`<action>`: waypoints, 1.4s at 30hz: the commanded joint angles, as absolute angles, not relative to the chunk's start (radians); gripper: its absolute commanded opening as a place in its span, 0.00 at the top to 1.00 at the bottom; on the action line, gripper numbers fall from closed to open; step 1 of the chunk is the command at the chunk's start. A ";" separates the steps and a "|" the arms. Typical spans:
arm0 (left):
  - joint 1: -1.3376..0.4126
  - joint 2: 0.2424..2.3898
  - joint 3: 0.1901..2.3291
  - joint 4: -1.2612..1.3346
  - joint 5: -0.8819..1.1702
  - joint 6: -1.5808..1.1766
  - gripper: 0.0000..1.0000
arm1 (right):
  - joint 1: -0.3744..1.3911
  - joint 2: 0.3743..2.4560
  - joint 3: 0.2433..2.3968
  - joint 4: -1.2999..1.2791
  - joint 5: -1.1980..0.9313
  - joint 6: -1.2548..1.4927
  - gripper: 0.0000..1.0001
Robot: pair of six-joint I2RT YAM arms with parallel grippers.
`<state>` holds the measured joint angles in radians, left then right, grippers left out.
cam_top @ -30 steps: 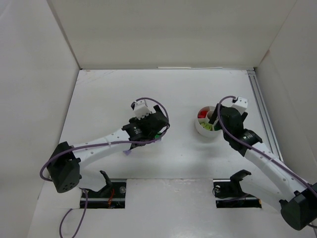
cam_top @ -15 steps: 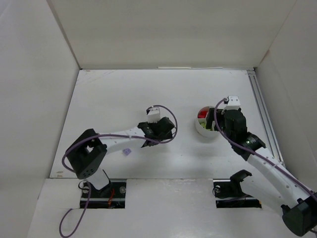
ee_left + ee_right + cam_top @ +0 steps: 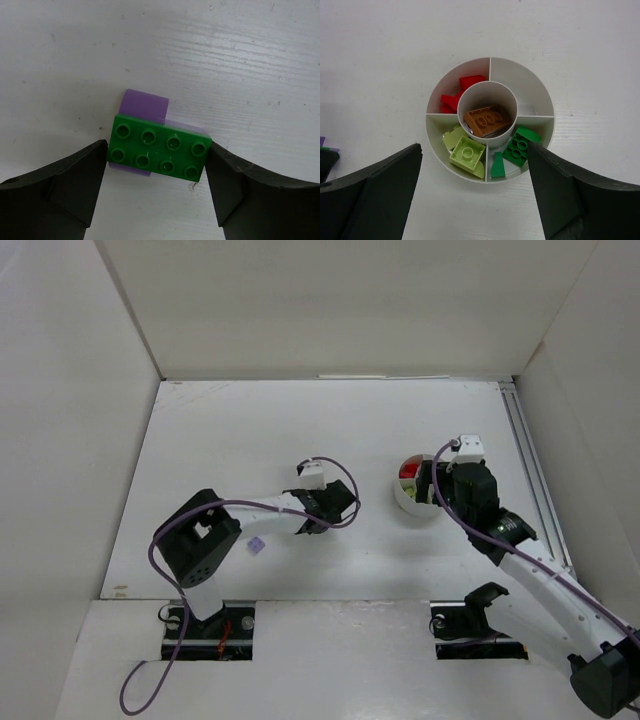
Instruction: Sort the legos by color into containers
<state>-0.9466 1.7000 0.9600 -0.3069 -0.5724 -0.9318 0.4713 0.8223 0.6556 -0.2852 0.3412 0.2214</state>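
Note:
In the left wrist view a dark green brick [image 3: 159, 152] lies flat, partly on top of a lilac brick [image 3: 145, 104]. My left gripper [image 3: 156, 165] has a finger against each short end of the green one, which still rests on the table. From above, that gripper [image 3: 330, 505] sits mid-table. The round white dish [image 3: 546, 95] holds red bricks [image 3: 455, 95], an orange-brown brick [image 3: 486, 120] in the centre cup, lime bricks [image 3: 467, 152] and green bricks [image 3: 520, 147]. My right gripper [image 3: 474, 150] hangs open above the dish [image 3: 410, 502], holding nothing.
Another lilac brick [image 3: 257, 545] lies on the table near the left arm's elbow. A metal rail [image 3: 528, 470] runs along the table's right edge. White walls enclose the table on three sides.
The left arm has come down and its jaws have narrowed onto the green brick. The right gripper has shifted a little left over the dish.

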 commanded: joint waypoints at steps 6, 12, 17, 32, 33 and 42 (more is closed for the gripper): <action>-0.943 1.646 1.003 -0.313 -0.626 -0.950 0.38 | 0.468 0.779 0.647 -0.276 0.327 0.249 0.10; -0.943 1.582 1.014 -0.263 -0.571 -0.882 0.52 | 0.468 0.759 0.638 -0.227 0.160 0.149 0.08; -0.920 1.404 0.988 -0.066 -0.353 -0.675 0.53 | 0.468 0.759 0.641 -0.155 -0.225 -0.072 0.07; -0.810 1.247 0.882 0.086 -0.012 -0.644 0.53 | 0.468 0.750 0.652 -0.146 -0.293 -0.108 0.07; -0.810 1.265 0.882 0.074 -0.029 -0.658 0.53 | 0.468 0.750 0.652 -0.159 -0.258 -0.098 0.07; -0.810 1.488 0.903 0.015 -0.101 -0.716 0.60 | 0.468 0.761 0.643 -0.252 -0.145 -0.063 0.07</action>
